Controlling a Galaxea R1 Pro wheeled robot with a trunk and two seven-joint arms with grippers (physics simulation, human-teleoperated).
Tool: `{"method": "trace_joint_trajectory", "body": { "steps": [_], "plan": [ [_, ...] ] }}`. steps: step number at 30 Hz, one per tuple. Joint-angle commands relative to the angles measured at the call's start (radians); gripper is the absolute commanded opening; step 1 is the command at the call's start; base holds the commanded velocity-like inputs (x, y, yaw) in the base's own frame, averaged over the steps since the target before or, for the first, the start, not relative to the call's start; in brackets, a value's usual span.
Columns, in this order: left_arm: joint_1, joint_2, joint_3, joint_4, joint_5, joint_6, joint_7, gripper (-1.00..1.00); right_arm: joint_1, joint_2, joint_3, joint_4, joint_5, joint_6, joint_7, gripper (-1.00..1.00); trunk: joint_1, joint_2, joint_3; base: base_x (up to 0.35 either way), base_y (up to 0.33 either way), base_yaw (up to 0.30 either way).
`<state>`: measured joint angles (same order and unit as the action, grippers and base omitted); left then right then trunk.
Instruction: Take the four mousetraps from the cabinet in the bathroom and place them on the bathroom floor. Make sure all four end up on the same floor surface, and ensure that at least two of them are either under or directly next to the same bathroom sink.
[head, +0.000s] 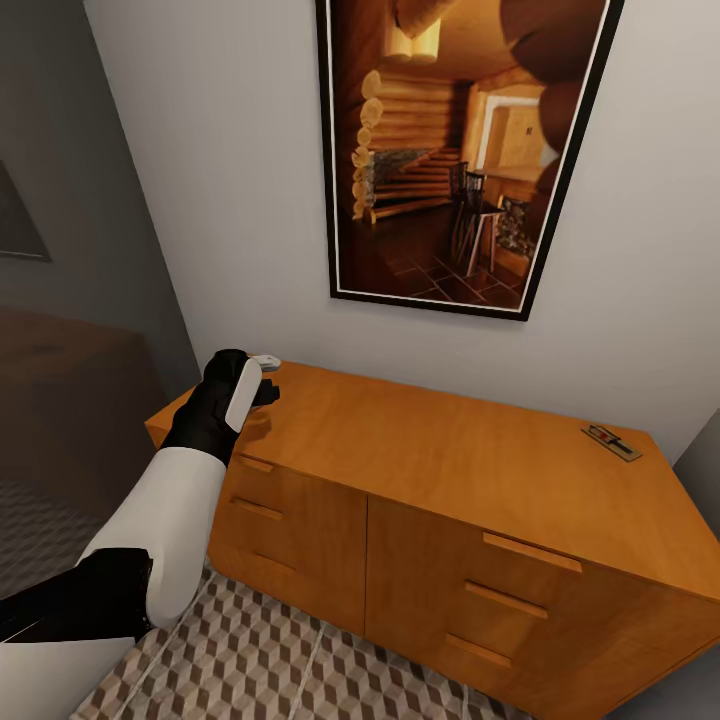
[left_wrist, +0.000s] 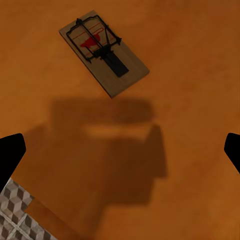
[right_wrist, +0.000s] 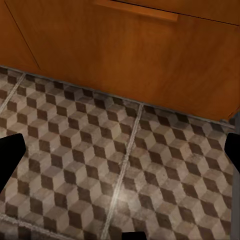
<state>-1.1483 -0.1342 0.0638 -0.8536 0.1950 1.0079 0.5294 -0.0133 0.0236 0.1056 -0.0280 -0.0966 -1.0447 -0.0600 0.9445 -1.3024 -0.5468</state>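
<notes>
Left arm is up over the cabinet (head: 450, 470), its left gripper (left_wrist: 120, 150) hovering above the wooden top near the left end, fingers spread wide with nothing between them. One mousetrap (left_wrist: 103, 52) lies flat on the top just ahead of those fingers, clear wood all round it. A second mousetrap (head: 611, 441) sits at the far right back corner, close to the edge and well apart from the arm. A framed cabin picture (head: 455, 150) hangs on the wall above. Right gripper (right_wrist: 120, 155) hangs low and wide open, holding nothing, over the bathroom floor (right_wrist: 115, 170) in front of the cabinet's drawer fronts.
</notes>
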Motion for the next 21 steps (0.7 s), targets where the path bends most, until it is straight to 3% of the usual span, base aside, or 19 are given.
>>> {"method": "trace_joint_trajectory", "body": {
  "steps": [1, 11, 21],
  "plan": [
    [-0.001, -0.001, 0.002, -0.001, 0.011, 0.001, 0.009, 1.0, -0.001, 0.0, 0.009, 0.0, -0.009, -0.002, -0.003, 1.0, 0.0, -0.001, -0.001, 0.017, 0.0, 0.0],
    [-0.001, -0.001, 0.002, 0.002, 0.011, 0.001, 0.008, 1.0, -0.001, 0.0, 0.009, 0.0, -0.009, -0.002, -0.003, 1.0, 0.0, -0.001, -0.001, 0.122, 0.07, 0.0],
    [-0.001, -0.001, 0.002, 0.003, 0.011, 0.001, 0.008, 1.0, -0.001, 0.001, 0.009, 0.0, -0.009, -0.002, -0.002, 1.0, 0.0, -0.001, -0.001, 0.022, 0.012, 0.0]
  ]
}}
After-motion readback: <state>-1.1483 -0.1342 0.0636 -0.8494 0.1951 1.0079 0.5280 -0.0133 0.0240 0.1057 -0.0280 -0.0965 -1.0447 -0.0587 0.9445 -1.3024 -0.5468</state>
